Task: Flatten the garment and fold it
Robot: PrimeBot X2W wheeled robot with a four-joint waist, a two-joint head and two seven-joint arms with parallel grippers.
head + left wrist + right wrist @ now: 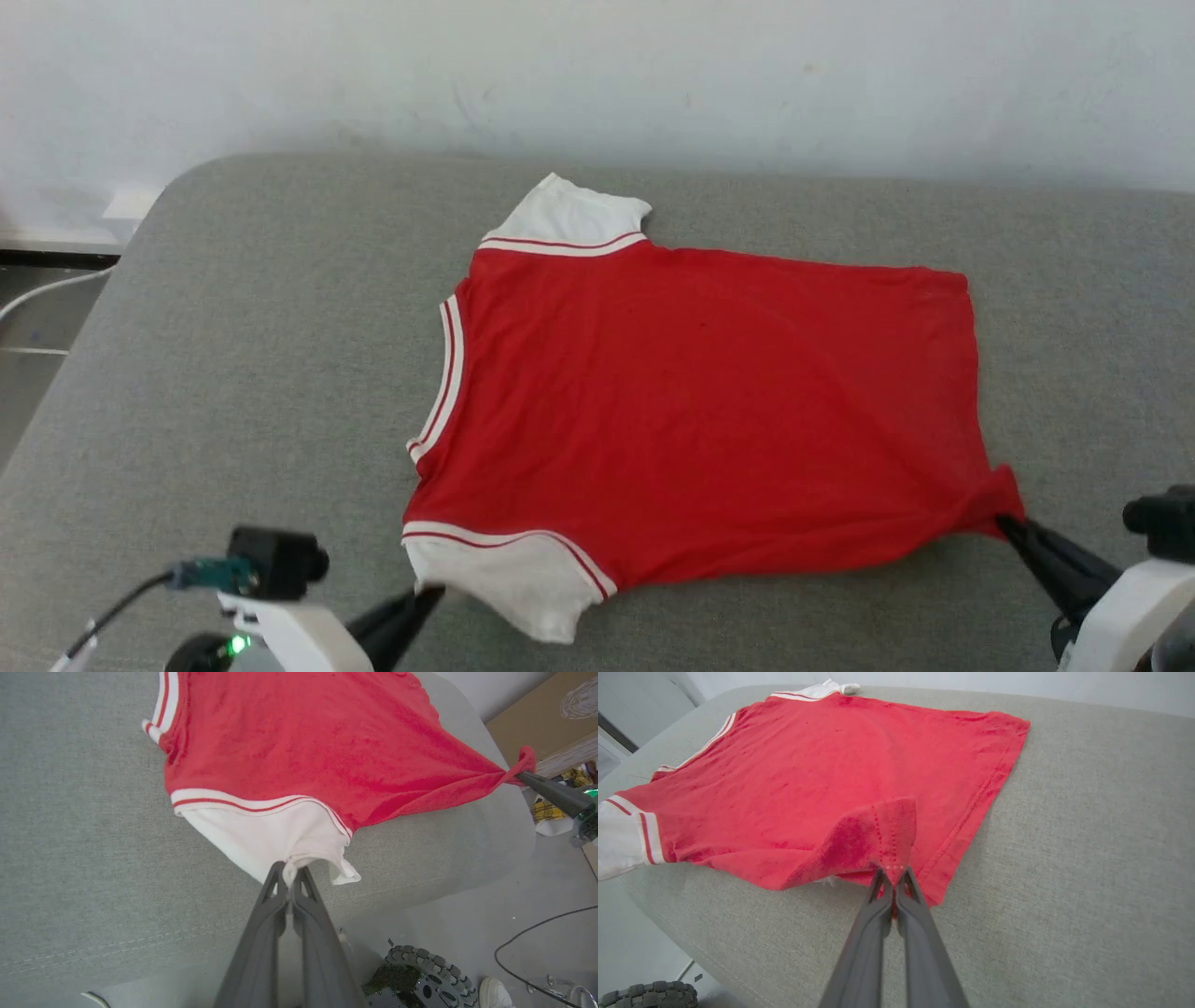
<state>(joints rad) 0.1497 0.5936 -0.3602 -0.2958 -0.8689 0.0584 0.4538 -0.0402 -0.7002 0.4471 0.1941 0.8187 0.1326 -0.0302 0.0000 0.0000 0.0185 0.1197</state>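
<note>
Although the head view cuts both arms off at its bottom edge, their fingertips do show: the left gripper [428,595] touches the near white sleeve [509,583] of the shirt [709,411], and the right gripper [1010,525] meets the near hem corner [1004,495], which tapers to a point. Whether cloth sits between the fingers is hard to make out from up there.

The left wrist view settles it for that side: the two dark fingers are pressed together on a bunched fold of the sleeve's edge. The right wrist view does the same for the other arm, with its fingers pinching the red corner. That corner is lifted and folded back over the hem, covering a patch of cloth behind it.

The shirt lies spread on a grey padded surface [233,392], collar toward the robot's left, hem toward its right, plain red side up; its underside is hidden. The far sleeve [569,219] lies whole in the head view and just below the top edge of the right wrist view.

Past the pad's edge, the left wrist view adds floor with a studded wheel [423,970], a thin black cable [537,926] and the toe of a white shoe [494,994], cut off at the bottom. A yellow checked item behind the right gripper is too small to identify.
</note>
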